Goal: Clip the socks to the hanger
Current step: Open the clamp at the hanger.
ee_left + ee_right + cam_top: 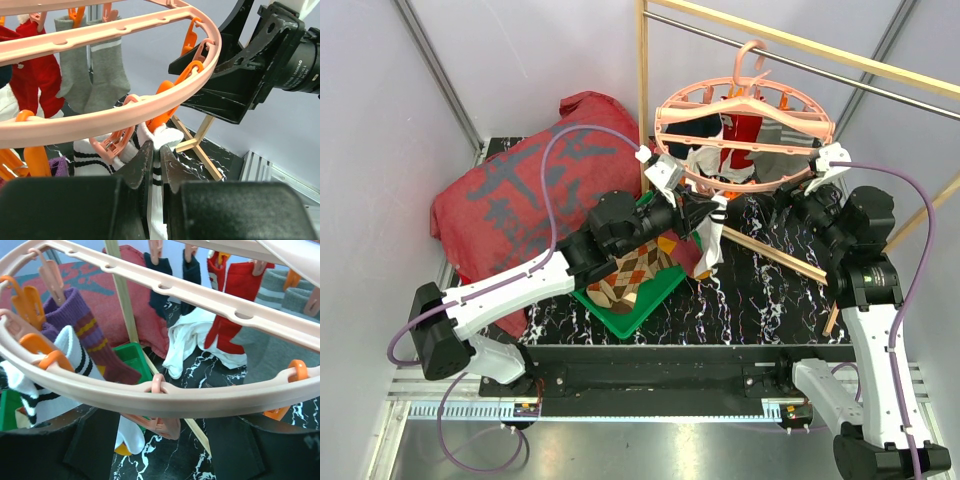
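Note:
The salmon-pink ring hanger [745, 120] hangs from the rail with several socks clipped to it: grey [90, 70], red [35, 80], navy [160, 285], white [190, 340] and purple-orange striped [85, 335]. My left gripper [157, 150] is shut on the cuff of a white sock with black stripes [167, 136]. It holds the cuff up just under an orange clip [167, 107] on the ring's front rim. My right gripper [162, 450] stands open under the rim [200, 400]. A pink clip [160, 422] dangles between its fingers, apart from both.
A green tray [640, 315] with a brown argyle sock [638, 270] sits below the left arm. A big red cloth [530, 190] lies at the back left. Wooden posts [642, 80] and a floor slat [780, 255] of the rail frame stand close to both grippers.

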{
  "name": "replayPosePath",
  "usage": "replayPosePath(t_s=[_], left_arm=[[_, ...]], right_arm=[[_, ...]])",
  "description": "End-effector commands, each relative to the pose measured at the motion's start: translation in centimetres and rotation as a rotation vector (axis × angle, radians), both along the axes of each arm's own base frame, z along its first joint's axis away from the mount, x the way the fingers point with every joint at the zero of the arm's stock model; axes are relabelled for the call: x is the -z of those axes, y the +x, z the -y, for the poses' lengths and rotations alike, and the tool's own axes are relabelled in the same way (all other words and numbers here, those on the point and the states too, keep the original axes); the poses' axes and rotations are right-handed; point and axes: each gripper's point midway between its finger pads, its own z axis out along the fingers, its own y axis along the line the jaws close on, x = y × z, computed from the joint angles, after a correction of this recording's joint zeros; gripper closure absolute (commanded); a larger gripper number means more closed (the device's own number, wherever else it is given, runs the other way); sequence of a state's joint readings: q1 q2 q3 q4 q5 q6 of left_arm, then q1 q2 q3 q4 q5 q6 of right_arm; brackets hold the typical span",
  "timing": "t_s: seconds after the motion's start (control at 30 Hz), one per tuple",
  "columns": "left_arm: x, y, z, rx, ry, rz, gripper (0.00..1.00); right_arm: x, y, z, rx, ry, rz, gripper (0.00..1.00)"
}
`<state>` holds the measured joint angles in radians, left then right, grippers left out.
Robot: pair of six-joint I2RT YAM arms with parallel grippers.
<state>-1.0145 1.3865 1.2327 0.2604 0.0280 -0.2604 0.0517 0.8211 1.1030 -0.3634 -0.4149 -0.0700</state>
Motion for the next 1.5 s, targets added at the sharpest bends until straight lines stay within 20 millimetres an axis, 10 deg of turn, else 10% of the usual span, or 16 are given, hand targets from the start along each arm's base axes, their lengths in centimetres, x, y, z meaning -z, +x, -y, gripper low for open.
replayPosePath(t_s=[0.0, 0.8, 1.13, 1.47], left_arm=[[-2.3, -0.5, -1.0, 0.005, -0.058, 0.036, 0.91], [-2.5, -0.8, 0.8, 0.072, -0.048, 0.024, 0.85], [-1.4, -0.2, 5.2, 0.184, 0.005, 0.0, 0.78], [-3.5, -1.2, 3.7, 0.186, 0.002, 0.043, 0.5]], right_arm=[[-4.0, -1.1, -1.0, -0.064, 0.027, 0.113, 0.29], [-3.8, -2.8, -0.8, -0.034, 0.113, 0.081, 0.59], [-1.9, -4.0, 1.4, 0.149, 0.28, -0.008, 0.84], [0.5, -3.4, 2.5, 0.264, 0.412, -0.111, 0.96]])
